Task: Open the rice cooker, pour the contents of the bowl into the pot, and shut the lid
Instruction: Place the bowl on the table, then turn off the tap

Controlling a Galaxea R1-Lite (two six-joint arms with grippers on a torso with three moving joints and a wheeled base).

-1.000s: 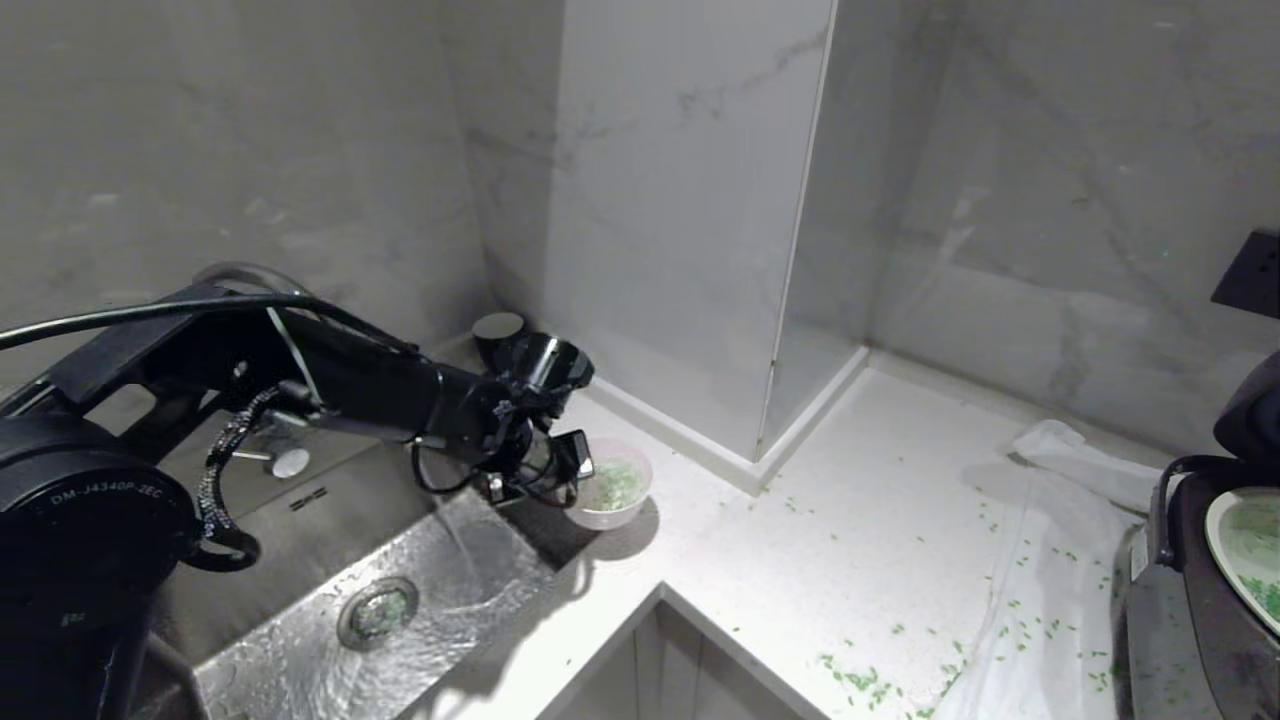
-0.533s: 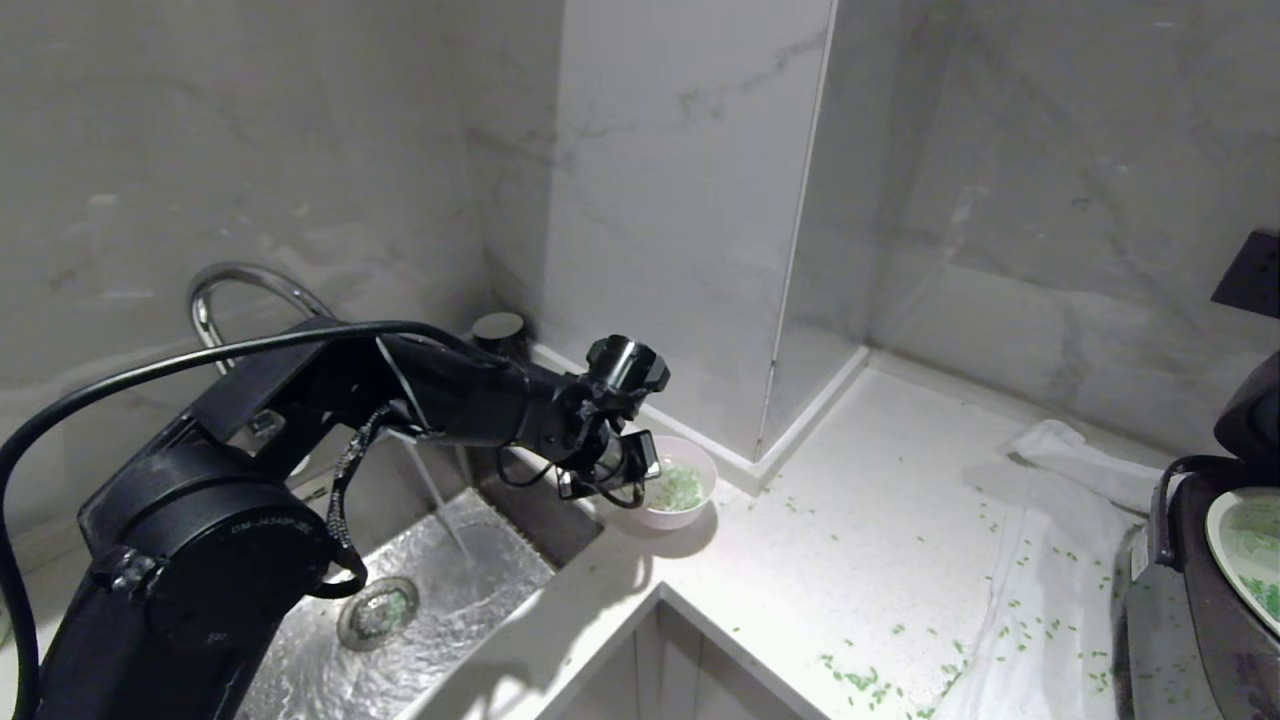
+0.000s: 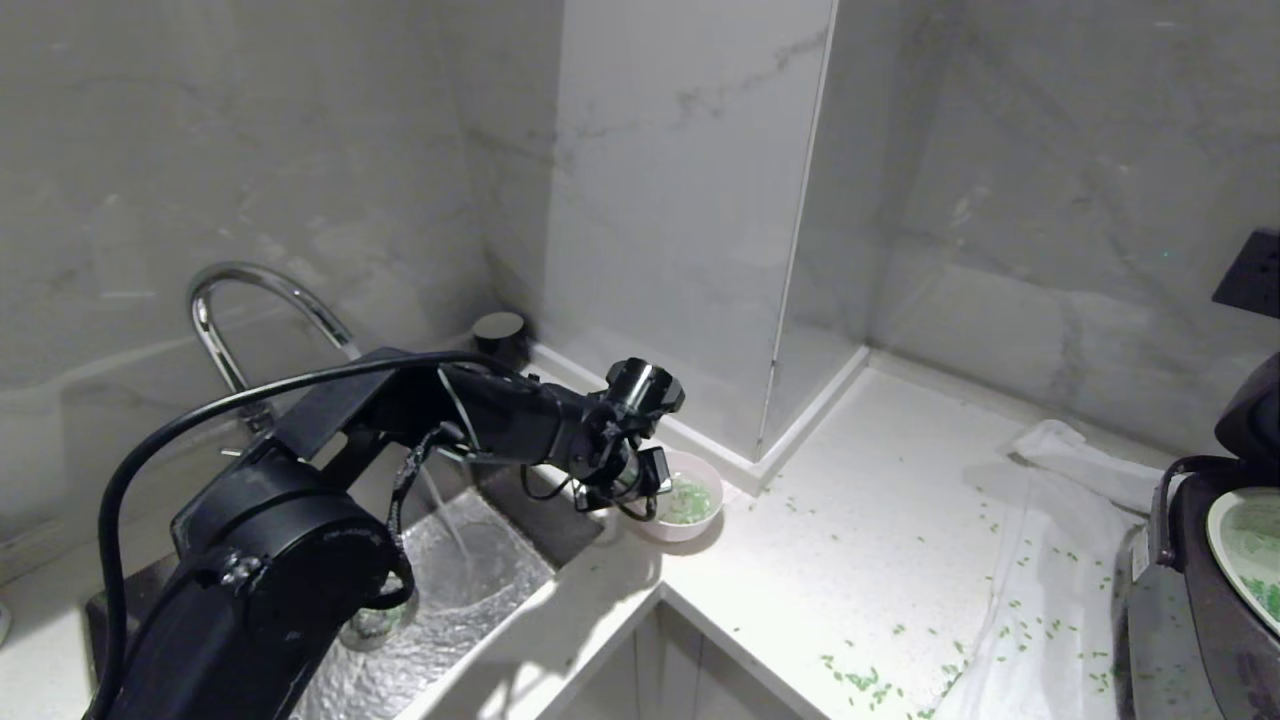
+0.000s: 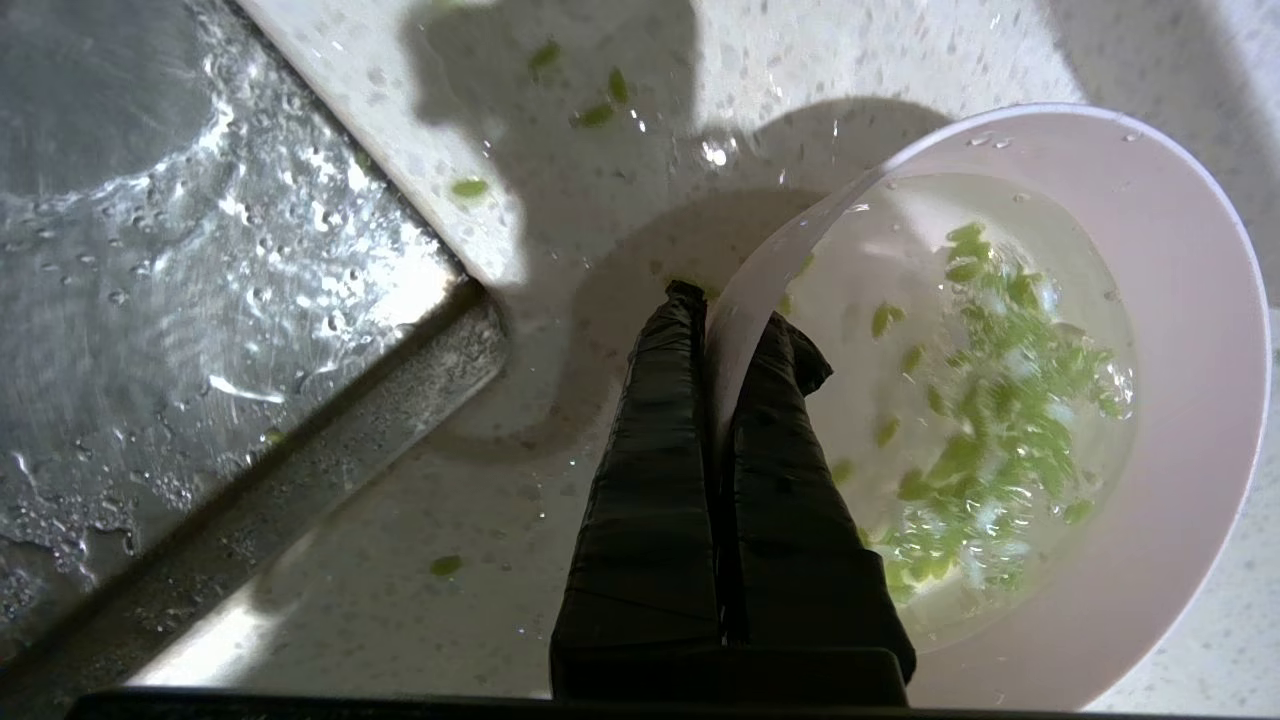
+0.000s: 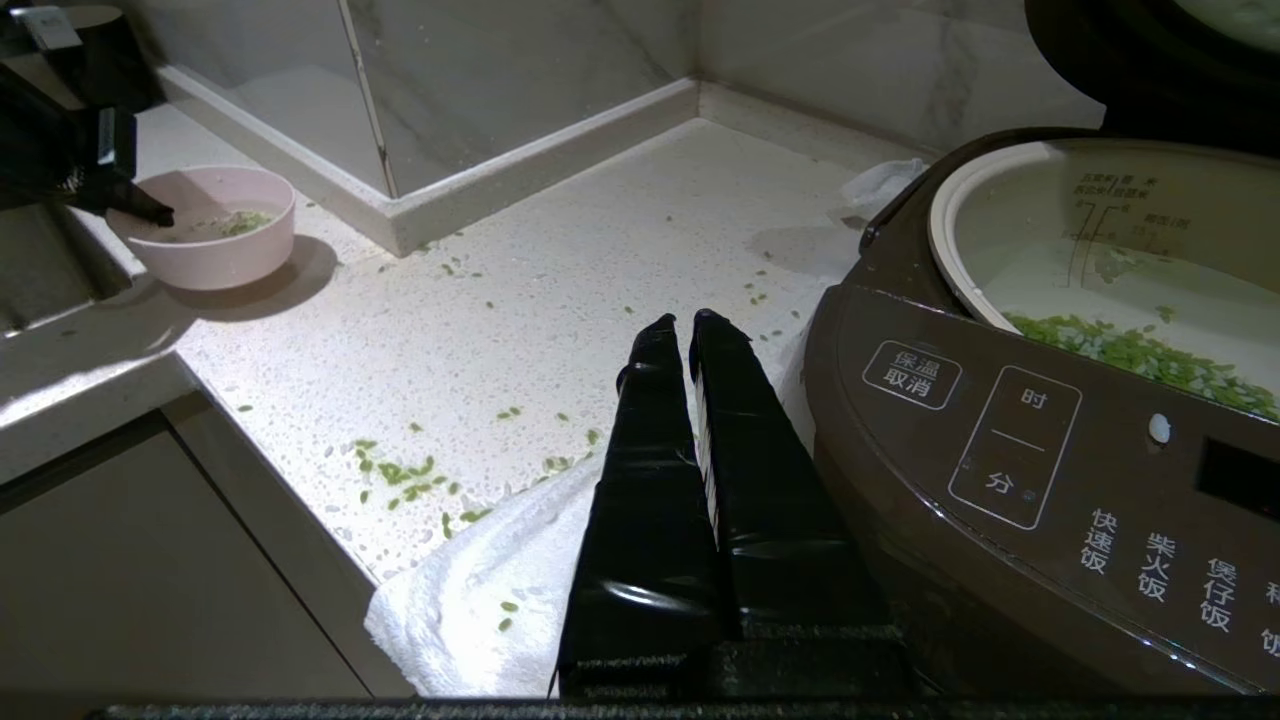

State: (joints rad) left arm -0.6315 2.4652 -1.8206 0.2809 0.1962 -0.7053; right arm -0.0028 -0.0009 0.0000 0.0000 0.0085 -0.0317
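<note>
The pale pink bowl (image 3: 700,524) is at the counter's corner beside the sink, holding water and green grain contents (image 4: 1000,400). My left gripper (image 4: 735,320) is shut on the bowl (image 4: 1180,300) at its near rim, one finger inside and one outside. I cannot tell whether the bowl rests on the counter. At the far right stands the dark rice cooker (image 5: 1000,480) with its lid (image 3: 1250,410) raised. Its pale pot (image 5: 1100,260) has green grains at the bottom. My right gripper (image 5: 685,320) hangs shut and empty beside the cooker's front.
Water runs from the curved faucet (image 3: 240,290) into the steel sink (image 3: 470,600). A white towel (image 3: 1050,560) lies under the cooker. Green grains (image 3: 860,680) are scattered over the counter. A marble pillar (image 3: 690,200) juts out behind the bowl.
The left arm has carried the bowl from the sink's rim to the right, over the counter corner, and lowered it a little. The right arm has not moved.
</note>
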